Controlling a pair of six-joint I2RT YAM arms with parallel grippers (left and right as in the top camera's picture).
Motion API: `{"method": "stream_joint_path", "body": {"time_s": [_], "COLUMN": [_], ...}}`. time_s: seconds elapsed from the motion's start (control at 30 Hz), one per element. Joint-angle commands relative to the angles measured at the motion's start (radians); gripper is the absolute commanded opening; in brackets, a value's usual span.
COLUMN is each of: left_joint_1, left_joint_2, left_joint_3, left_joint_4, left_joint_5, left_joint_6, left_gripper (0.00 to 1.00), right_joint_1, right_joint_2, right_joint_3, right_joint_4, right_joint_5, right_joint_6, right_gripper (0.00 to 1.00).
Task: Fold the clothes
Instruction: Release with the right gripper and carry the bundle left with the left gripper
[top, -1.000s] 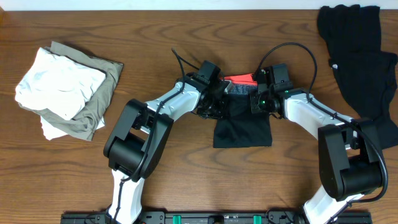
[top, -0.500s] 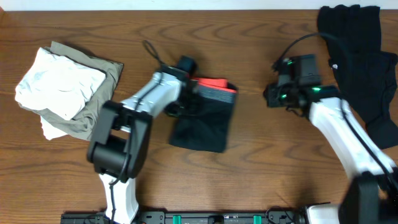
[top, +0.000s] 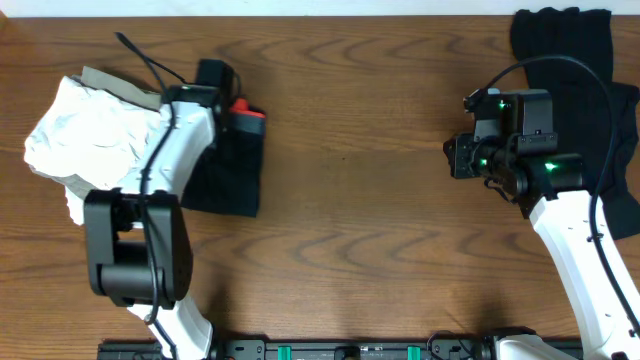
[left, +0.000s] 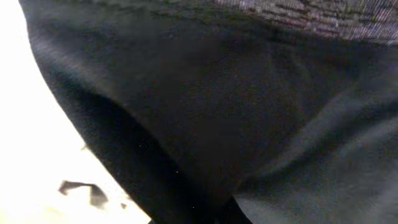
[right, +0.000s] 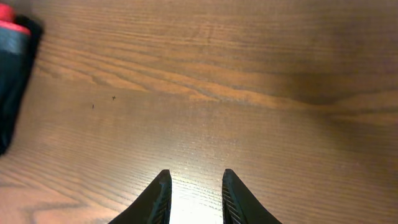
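Leggings (top: 235, 175) within closed left jaws

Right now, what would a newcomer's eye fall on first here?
The folded leggings, red waistband showing, sit at left, pinched by the left gripper beside a white-and-olive pile. Unfolded black garments lie in the far-right corner; the right gripper hovers open and empty over the table.

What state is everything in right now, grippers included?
leggings: folded, red waistband at the far end, beside the light pile.
left gripper: shut on the leggings near the waistband.
right gripper: open, empty, above bare table.
light pile: stacked, white top piece rumpled.
black clothes: unfolded, spread at the far right.
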Motion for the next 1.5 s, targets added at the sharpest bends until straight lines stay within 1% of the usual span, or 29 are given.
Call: {"method": "stream_joint_path", "body": {"time_s": [0.0, 0.27, 0.37, 0.63, 0.87, 1.23, 1.33, 1.47], "left_joint_1": [0.045, 0.098, 0.114, 0.192, 0.288, 0.35, 0.38, 0.432], "left_joint_2": [-0.04, -0.048, -0.048, -0.049, -0.049, -0.049, -0.048, -0.047], "left_joint_3": [0.064, 0.174, 0.201, 0.217, 0.217, 0.217, 0.217, 0.217], "left_joint_4": [0.008, 0.029, 0.034, 0.054, 0.121, 0.212, 0.209, 0.187], "left_joint_5": [-0.086, -0.086, -0.092, -0.108, -0.1, -0.081, -0.079, 0.005], "left_joint_6": [0.045, 0.152, 0.167, 0.167, 0.163, 0.163, 0.134, 0.118], "left_gripper": [0.06, 0.06, 0.06, 0.06, 0.06, 0.06, 0.06, 0.07], "right_joint_1": [-0.007, -0.007, -0.007, -0.007, -0.007, -0.007, -0.008, -0.008], "right_joint_2": [-0.01, -0.01, -0.01, -0.01, -0.01, -0.01, -0.01, -0.01], "right_joint_3": [0.008, 0.008, 0.008, 0.008, 0.008, 0.008, 0.008, 0.008], "right_joint_4": [-0.003, -0.006, -0.006, -0.01, -0.021, -0.026, -0.028, -0.029], "right_joint_5": [0.003, 0.003, 0.003, 0.004, 0.004, 0.014, 0.014, 0.014], "right_joint_6": [-0.016, -0.016, -0.016, -0.016, -0.016, -0.016, -0.016, -0.016], "right_gripper": [0.25, 0.25, 0.25, 0.25, 0.25, 0.25, 0.25, 0.25]}}
